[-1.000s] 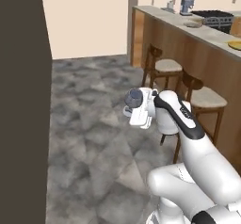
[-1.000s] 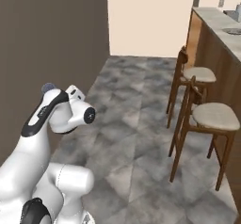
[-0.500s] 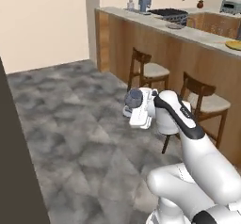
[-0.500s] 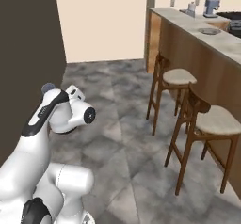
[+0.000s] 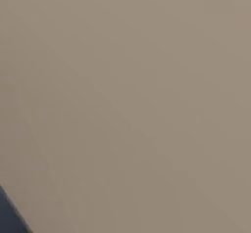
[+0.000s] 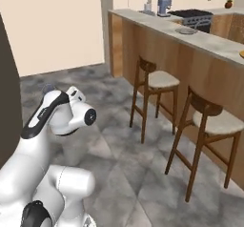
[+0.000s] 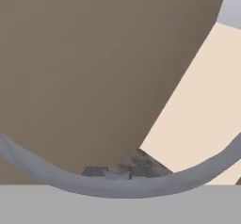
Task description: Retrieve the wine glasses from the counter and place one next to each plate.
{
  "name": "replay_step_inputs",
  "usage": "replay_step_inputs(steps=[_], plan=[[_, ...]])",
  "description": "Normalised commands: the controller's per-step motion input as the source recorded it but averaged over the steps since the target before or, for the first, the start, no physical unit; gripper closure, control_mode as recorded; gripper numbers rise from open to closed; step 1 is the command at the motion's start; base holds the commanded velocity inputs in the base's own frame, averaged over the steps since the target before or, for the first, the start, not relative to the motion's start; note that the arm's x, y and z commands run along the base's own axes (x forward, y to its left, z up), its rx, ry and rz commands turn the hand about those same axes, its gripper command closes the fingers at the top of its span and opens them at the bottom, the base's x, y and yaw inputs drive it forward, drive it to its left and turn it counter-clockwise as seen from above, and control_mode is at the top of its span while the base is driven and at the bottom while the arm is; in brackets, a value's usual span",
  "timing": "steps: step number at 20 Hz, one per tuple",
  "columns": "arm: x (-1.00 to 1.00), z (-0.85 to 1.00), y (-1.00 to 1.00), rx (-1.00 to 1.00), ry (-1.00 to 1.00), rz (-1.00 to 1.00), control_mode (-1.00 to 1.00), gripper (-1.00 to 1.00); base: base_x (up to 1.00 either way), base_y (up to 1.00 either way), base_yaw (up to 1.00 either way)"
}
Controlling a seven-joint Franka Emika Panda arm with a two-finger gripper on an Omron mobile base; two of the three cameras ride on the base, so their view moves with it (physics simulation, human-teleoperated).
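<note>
With the base swung round, a brown panel (image 5: 125,80) blocks the left view, a glass (image 7: 122,186) rim arcs at 6 o'clock before the gripper, probably carried though I cannot tell the fingers' state, and the bar (image 6: 209,44) with the grey plate (image 6: 186,30) now lies at 2 o'clock, nearer for placing.

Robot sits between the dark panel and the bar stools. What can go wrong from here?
1. The brown surface is right against the left base camera, and the dark panel flanks the arm, so a side scrape is likely.
2. The stools jut from the bar, and the base may clip a leg.
3. The curved grey rim by the hand camera, perhaps a glass, could get knocked.
</note>
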Motion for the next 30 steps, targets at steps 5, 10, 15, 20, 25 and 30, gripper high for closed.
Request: replay_step_inputs(steps=[5,10,15,20,25,30], plan=[[0.0,0.0,0.0,0.0,0.0,0.0,1.0,1.0,0.6,1.0,-0.49],[0.0,0.0,0.0,0.0,0.0,0.0,1.0,1.0,0.69,1.0,-0.46],[0.0,0.0,0.0,0.0,0.0,0.0,1.0,1.0,0.6,1.0,-0.42],[0.0,0.0,0.0,0.0,0.0,0.0,1.0,1.0,0.51,1.0,-0.41],[0.0,0.0,0.0,0.0,0.0,0.0,1.0,1.0,0.33,1.0,-0.42],[0.0,0.0,0.0,0.0,0.0,0.0,1.0,1.0,0.0,0.26,-0.08]])
